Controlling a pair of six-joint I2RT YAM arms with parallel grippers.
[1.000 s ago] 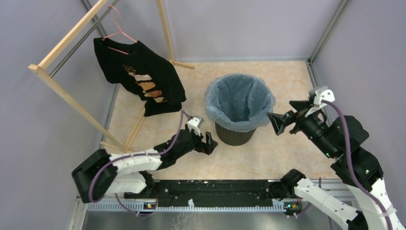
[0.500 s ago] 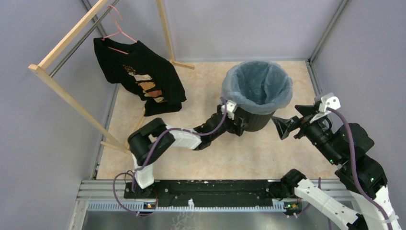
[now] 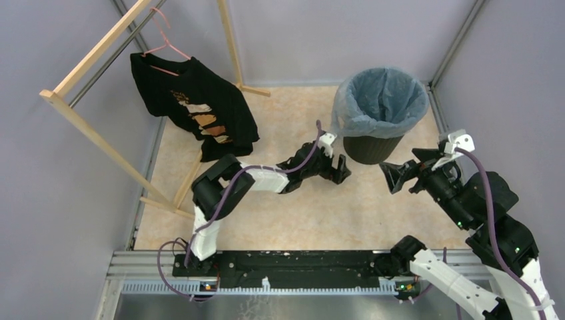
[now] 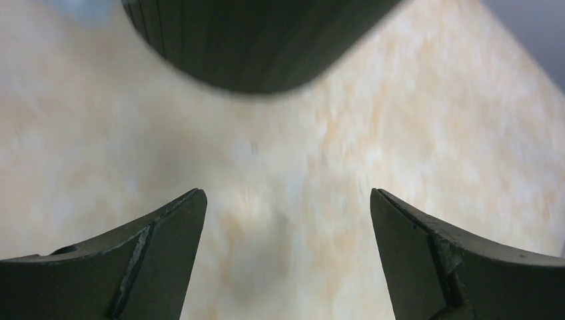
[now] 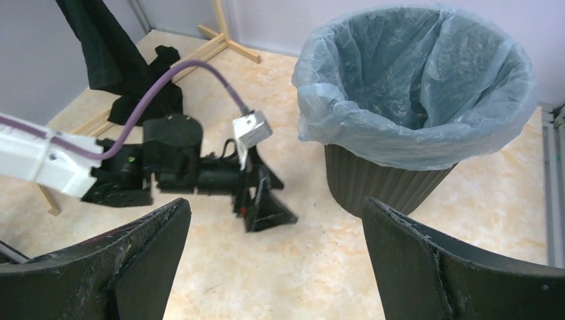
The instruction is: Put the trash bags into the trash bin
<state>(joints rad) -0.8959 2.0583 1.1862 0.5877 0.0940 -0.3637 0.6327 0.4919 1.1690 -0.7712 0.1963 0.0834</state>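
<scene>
The black ribbed trash bin (image 3: 370, 147) stands at the far right of the floor. The pale-blue trash bag (image 3: 381, 100) lines it, its edge folded over the rim. Both also show in the right wrist view, bin (image 5: 386, 183) and bag (image 5: 413, 73). My left gripper (image 3: 338, 170) is open and empty, low on the floor just left of the bin's base; its wrist view shows the bin's bottom (image 4: 260, 47) ahead. My right gripper (image 3: 394, 175) is open and empty, in front of the bin to its right.
A black T-shirt (image 3: 196, 110) hangs on a pink hanger from a wooden rack (image 3: 100, 137) at the left. Grey walls close the back and both sides. The floor (image 3: 320, 213) is beige marbled board.
The bin with its bag has slid farther back and right, toward the corner. My left arm stretched after it, then its gripper came off the bin's side. The right gripper barely moved.
</scene>
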